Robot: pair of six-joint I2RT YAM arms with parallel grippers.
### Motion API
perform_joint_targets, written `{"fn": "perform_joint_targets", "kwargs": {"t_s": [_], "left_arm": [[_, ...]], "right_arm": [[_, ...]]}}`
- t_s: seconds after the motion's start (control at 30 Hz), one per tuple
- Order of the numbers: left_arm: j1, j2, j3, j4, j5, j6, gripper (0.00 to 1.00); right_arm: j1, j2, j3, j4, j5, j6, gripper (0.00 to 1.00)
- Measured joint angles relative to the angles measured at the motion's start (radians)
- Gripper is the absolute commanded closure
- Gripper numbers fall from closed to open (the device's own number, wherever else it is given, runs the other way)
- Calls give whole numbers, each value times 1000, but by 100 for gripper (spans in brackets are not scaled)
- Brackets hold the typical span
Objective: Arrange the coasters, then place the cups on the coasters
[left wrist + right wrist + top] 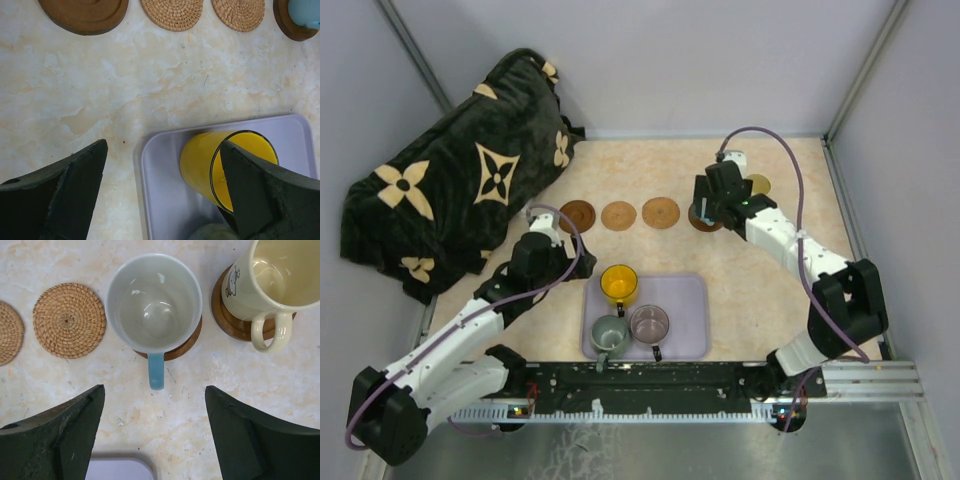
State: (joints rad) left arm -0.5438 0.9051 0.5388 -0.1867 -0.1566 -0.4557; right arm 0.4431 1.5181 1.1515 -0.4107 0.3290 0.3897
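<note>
The light blue cup (154, 300) stands on a dark coaster (187, 342), its handle toward my right gripper (155, 388), which hangs open just in front of it, holding nothing. Beside it the cream cup (270, 275) sits on another dark coaster (225, 315). Two woven coasters (618, 215) (660, 212) and a dark one (577, 214) lie bare in the same row. The yellow cup (210, 170) stands in the lavender tray (165, 200). My left gripper (163, 144) is open at the tray's left corner, its right finger over the yellow cup's rim. The grey-green cup (610, 332) and mauve cup (649, 323) also stand in the tray.
A dark plush blanket with tan flower shapes (450, 195) is heaped at the back left. Walls close in the table at the back and on both sides. The metal rail (720, 380) that carries the arm bases runs just in front of the tray.
</note>
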Motion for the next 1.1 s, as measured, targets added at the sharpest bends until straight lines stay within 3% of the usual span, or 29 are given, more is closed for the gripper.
{"fn": "perform_joint_targets", "kwargs": {"t_s": [0.43,0.77,1.1], "left_arm": [[-31,-34,45,-107,25,9,0],[-206,-27,86,-183,46,-9,0],[-344,74,137,-218,40,-53,0]], "right_arm": [[85,-261,-93,-50,6,23,19],[86,-445,-191,-95,-2,34,22],[87,-522,-257,-118,-25,51,23]]}}
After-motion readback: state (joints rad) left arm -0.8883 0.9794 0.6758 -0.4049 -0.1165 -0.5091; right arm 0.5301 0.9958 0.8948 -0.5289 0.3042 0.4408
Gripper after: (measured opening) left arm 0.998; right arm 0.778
